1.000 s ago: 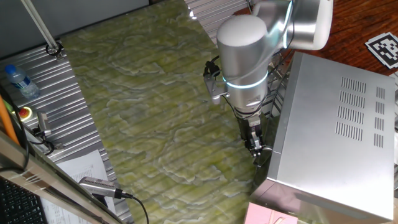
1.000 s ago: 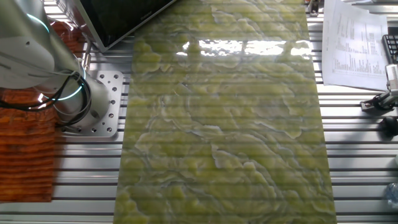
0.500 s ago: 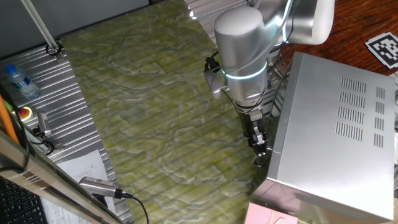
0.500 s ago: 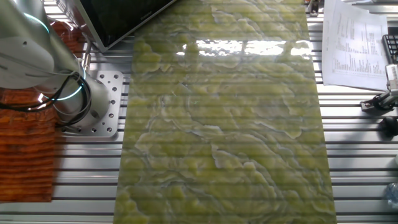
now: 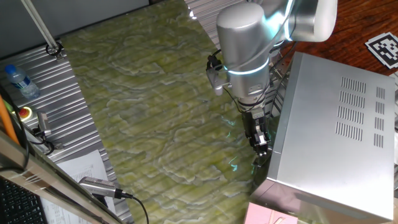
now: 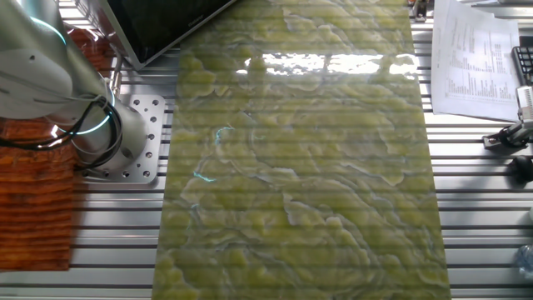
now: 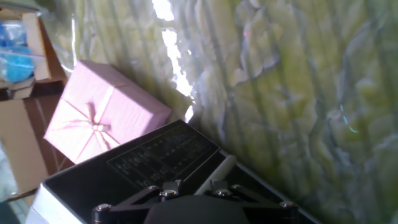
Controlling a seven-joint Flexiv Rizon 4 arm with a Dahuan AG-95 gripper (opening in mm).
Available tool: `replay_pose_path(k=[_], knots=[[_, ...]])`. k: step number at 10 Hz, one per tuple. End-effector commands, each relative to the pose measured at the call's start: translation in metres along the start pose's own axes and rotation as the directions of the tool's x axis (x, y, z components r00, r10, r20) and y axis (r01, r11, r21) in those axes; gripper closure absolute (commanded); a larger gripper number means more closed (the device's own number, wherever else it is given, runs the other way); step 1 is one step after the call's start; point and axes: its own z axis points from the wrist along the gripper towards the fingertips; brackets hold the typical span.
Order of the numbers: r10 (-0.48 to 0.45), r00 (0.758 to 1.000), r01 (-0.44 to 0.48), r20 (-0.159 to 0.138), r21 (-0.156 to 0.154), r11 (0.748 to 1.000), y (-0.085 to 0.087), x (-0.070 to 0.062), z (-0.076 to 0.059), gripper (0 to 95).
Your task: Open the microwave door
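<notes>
The microwave (image 5: 339,130) is a big silver box with vent slots at the right. Its dark-glass door with a silver frame shows at the top left of the other fixed view (image 6: 158,21). In the hand view the dark door (image 7: 261,183) and its slim silver bar handle (image 7: 219,169) lie right under the gripper (image 7: 189,186). The handle runs in between the finger links. The fingertips are hidden, so I cannot tell whether they hold it. In the fixed view the gripper (image 5: 259,142) hangs against the microwave's front edge.
A pink gift box (image 7: 99,115) lies beside the microwave, and its corner shows in the fixed view (image 5: 270,214). The green marbled mat (image 5: 155,106) covers the table. The arm's base (image 6: 125,142) stands left of the mat. Papers (image 6: 475,58) and a bottle (image 5: 17,79) lie at the far side.
The arm's wrist has shifted slightly up and right, and the gripper stays at the microwave's front. Small cyan light spots now show on the mat.
</notes>
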Motion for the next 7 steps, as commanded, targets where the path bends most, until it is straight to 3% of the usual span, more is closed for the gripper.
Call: replay_pose_path(k=[1, 2, 5, 6, 7], knots=[[0.028, 0.999, -0.021, -0.018, 0.317, 0.948, 0.002, 0.001, 0.001, 95.0], [0.029, 0.999, -0.024, -0.012, 0.335, 0.942, 0.0, 0.0, -0.003, 95.0], [0.027, 1.0, -0.021, -0.013, 0.317, 0.948, -0.009, -0.001, -0.021, 95.0], [0.02, 1.0, -0.016, -0.011, 0.268, 0.963, -0.005, -0.006, -0.022, 95.0], [0.009, 1.0, -0.008, -0.003, 0.174, 0.985, 0.003, -0.014, -0.022, 95.0]])
